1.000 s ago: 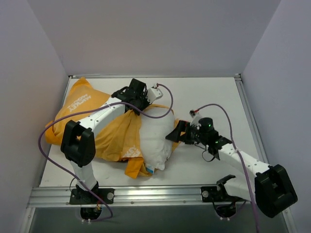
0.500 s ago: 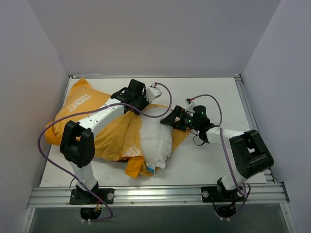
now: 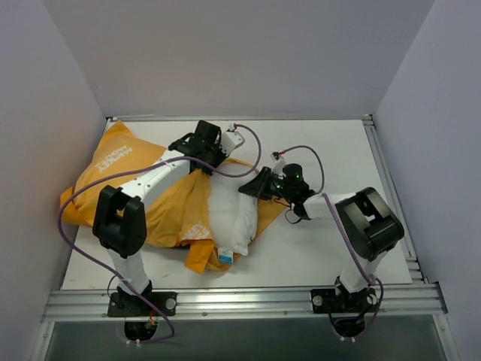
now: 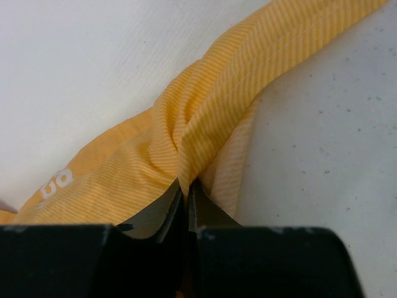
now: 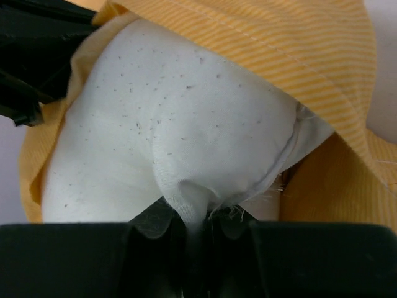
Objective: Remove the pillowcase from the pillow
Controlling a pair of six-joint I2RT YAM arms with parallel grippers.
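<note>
The orange-yellow pillowcase (image 3: 120, 188) lies crumpled across the left half of the table, with small white text near its far corner. The white pillow (image 3: 233, 214) sticks out of its open end, a small blue tag (image 3: 224, 256) at the near edge. My left gripper (image 3: 204, 165) is shut on a gathered fold of the pillowcase (image 4: 205, 118) at the opening's far side, its jaws (image 4: 184, 186) pinching the striped cloth. My right gripper (image 3: 249, 188) is shut on the pillow's far right corner; its jaws (image 5: 195, 217) squeeze a tuck of white pillow (image 5: 167, 124) cloth, the pillowcase (image 5: 279, 49) hem lying over it.
The white table (image 3: 331, 143) runs bare to the right and behind the arms. Grey walls close in on three sides, and a metal rail (image 3: 240, 301) lines the near edge. Purple cables (image 3: 75, 241) loop off both arms.
My right gripper has swung left and away from me to the pillow's far corner and closed on it. The pillow and pillowcase have shifted slightly left. The left gripper keeps its hold.
</note>
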